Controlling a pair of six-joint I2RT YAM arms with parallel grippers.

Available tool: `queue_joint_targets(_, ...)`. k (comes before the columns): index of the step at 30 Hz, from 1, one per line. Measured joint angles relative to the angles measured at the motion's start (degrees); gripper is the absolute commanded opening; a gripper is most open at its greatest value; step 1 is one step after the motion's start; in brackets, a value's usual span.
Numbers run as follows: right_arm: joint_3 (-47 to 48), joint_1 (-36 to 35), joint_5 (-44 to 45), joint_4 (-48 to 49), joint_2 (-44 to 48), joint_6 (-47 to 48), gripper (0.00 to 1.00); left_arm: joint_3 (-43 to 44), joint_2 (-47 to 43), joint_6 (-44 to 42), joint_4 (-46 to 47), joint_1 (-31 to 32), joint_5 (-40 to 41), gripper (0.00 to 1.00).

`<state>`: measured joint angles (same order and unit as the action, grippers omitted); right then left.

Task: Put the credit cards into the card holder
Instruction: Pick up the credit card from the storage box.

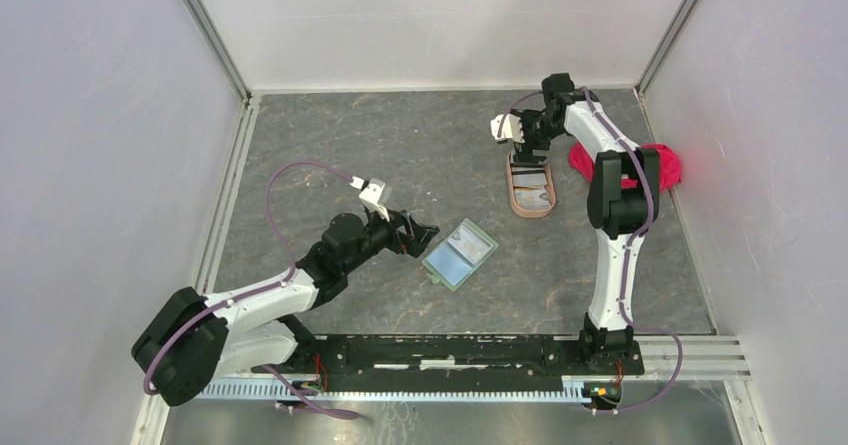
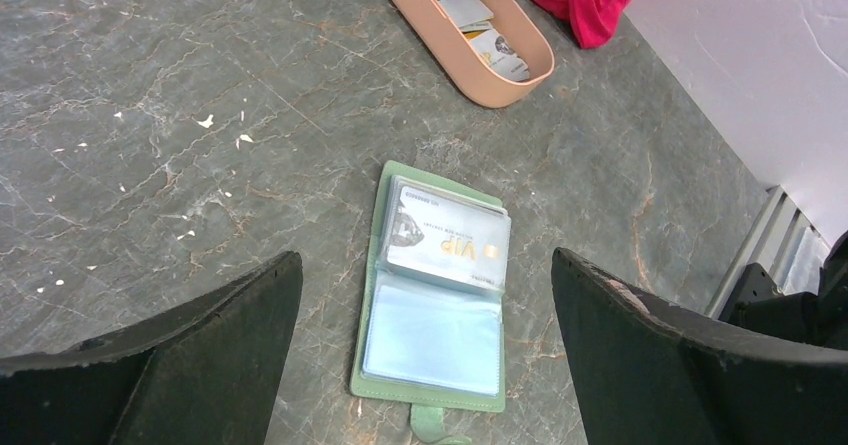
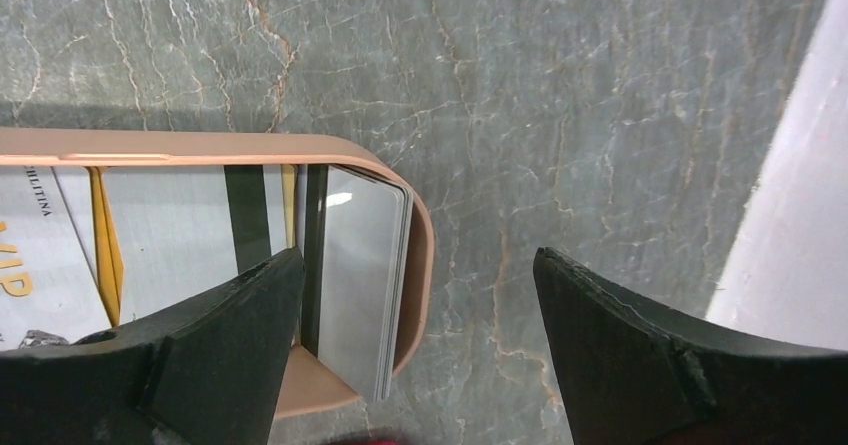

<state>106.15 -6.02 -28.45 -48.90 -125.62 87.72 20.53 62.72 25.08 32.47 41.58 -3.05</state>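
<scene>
Nearest the arm bases, the left hand (image 1: 418, 237) hangs just left of the card holder (image 1: 459, 253). Its fingers are spread wide and nothing sits between them. The card holder lies open and flat on the worktop (image 1: 400, 145). A whitish card (image 2: 447, 250) marked VIP rests on the half farther from that hand, and the nearer pocket shows pale blue. Beyond the holder and to its right sits a pinkish tray (image 1: 512, 193) holding more cards (image 3: 360, 275). The right hand (image 1: 522, 147) hovers over the tray's far end, released and gripping nothing. A red cloth (image 1: 655, 165) lies farther right of the holder, past the tray.
</scene>
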Motion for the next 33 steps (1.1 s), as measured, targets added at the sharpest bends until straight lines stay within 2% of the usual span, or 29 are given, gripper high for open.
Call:
queue_joint_targets(3,0.0,0.0,0.7,0.1,-1.1,-0.4,0.90,0.0,0.8,0.0,0.8,0.0,-0.2,1.00)
queue_joint_targets(22,0.7,1.0,1.5,0.5,-1.9,-2.1,0.68,0.0,2.2,0.0,1.6,0.0,-0.3,1.00)
queue_joint_targets(33,0.7,1.7,1.1,0.5,-1.9,-2.9,0.59,0.0,2.2,0.0,1.6,0.0,-0.4,1.00)
